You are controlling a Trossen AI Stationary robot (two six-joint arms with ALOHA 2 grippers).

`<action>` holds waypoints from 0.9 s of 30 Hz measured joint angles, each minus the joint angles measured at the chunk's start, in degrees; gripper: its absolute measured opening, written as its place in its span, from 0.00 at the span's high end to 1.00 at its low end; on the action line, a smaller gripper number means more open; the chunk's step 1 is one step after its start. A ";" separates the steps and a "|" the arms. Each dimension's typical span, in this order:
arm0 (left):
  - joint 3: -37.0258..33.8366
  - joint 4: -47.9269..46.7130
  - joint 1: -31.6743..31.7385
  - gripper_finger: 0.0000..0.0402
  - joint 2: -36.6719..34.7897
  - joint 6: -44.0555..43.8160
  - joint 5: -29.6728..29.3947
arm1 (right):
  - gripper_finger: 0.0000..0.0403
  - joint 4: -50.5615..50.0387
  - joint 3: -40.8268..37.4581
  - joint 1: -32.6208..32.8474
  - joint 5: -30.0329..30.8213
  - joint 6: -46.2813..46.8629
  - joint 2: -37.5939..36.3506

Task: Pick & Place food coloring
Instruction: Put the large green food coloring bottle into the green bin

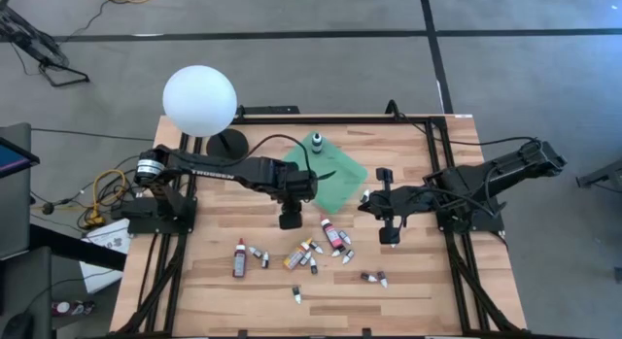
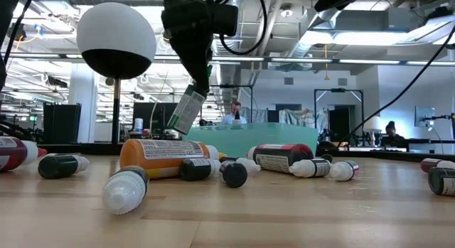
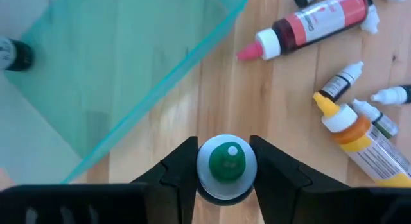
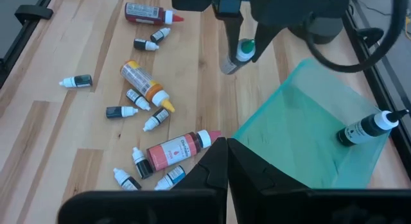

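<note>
Item: left gripper (image 3: 227,176). Position: raised above the pale wooden slatted tabletop (image 1: 204,281), just beside the near edge of the translucent green square tray (image 4: 308,140). Jaws: closed narrowly on a small clear-bodied bottle with a green cap (image 3: 226,166), gripped at its neck. In the low view this bottle (image 2: 186,109) hangs tilted, clear of the surface.

Item: right gripper (image 4: 226,161). Position: high over the tabletop on the side of the tray away from the left arm. Jaws: pressed fully together, holding nothing.

Item: dark bottle with a white cap (image 4: 366,129). Position: standing upright inside the tray, near a far corner.

Item: large dark bottle with a red label and a pink tip (image 4: 174,150). Position: lying on the tabletop just outside the tray.

Item: orange-labelled bottle with a yellow tip (image 4: 146,86). Position: lying among several tiny white-tipped dropper bottles (image 4: 121,112), loosely scattered nearby.

Item: red bottle with a white collar (image 4: 149,13). Position: lying apart from the cluster, farther along the tabletop.

Item: white globe lamp on a black base (image 1: 200,101). Position: standing at the far edge of the tabletop beside the left arm.
</note>
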 joint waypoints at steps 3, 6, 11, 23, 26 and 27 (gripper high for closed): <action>0.62 0.09 0.00 0.71 -0.01 -0.02 -1.02 | 1.00 0.00 0.00 0.00 0.00 0.00 0.00; 1.13 -0.01 0.00 0.70 -0.41 -0.02 -1.84 | 1.00 0.00 0.00 0.00 0.00 0.00 0.00; 2.75 0.45 0.00 0.72 -1.12 0.57 -3.59 | 1.00 0.00 0.00 0.00 0.00 0.00 -0.02; 4.65 8.94 2.29 0.72 -1.57 0.87 -12.56 | 1.00 -0.09 0.00 0.00 0.00 -0.02 -0.02; 4.65 11.18 3.66 0.72 -1.57 0.00 -13.93 | 1.00 -0.12 0.00 0.00 0.00 0.02 -0.02; 4.65 11.73 4.16 0.72 -1.57 -0.24 -14.24 | 1.00 -0.24 -0.02 0.00 0.00 0.27 -0.02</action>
